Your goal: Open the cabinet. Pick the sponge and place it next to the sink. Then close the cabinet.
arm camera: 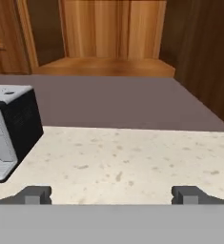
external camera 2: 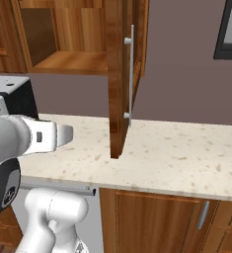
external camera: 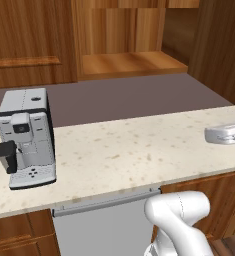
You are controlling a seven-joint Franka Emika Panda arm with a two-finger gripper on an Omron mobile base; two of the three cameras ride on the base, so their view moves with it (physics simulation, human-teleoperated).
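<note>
Gripper (arm camera: 111,195): nearest item in hand view; two dark tips set wide apart, released, nothing between them. Hung above front of worktop, aimed level toward the wall and open shelf.

Worktop (external camera: 139,150): pale speckled stone, front to back below the arm. No sponge seen on it.

Coffee machine (external camera: 25,137): grey/white w/ dark back, stood upright on worktop toward the arm's left; also at left edge of hand view (arm camera: 8,133). Not part of task.

Gripper body (external camera: 225,134): silver-white, rounded, at right edge of left base view, cut off by frame.

Lower cabinets (external camera 2: 157,217): reddish-brown fronts under worktop, shut. Grey panel (external camera: 104,225) w/ long bar handle beneath worktop edge, prob. dishwasher.

Cabinet (external camera: 129,62): upper wall unit, found open. Door (external camera 2: 118,79) swung out edge-on toward camera in right base view, long silver bar handle (external camera 2: 129,74) on it. Lighter wood shelf floor exposed, also in hand view (arm camera: 104,66).

Sponge: not found in any view. Visible part of shelf looked bare; side corners of interior dark, so could not be ruled out there.

Sink: not located.

Progress, est.: step 1 (open cabinet) done. Pick/place of sponge: status not confirmable, as sponge's whereabouts unknown and gripper carried nothing. Closing of door definitely left to do.
</note>
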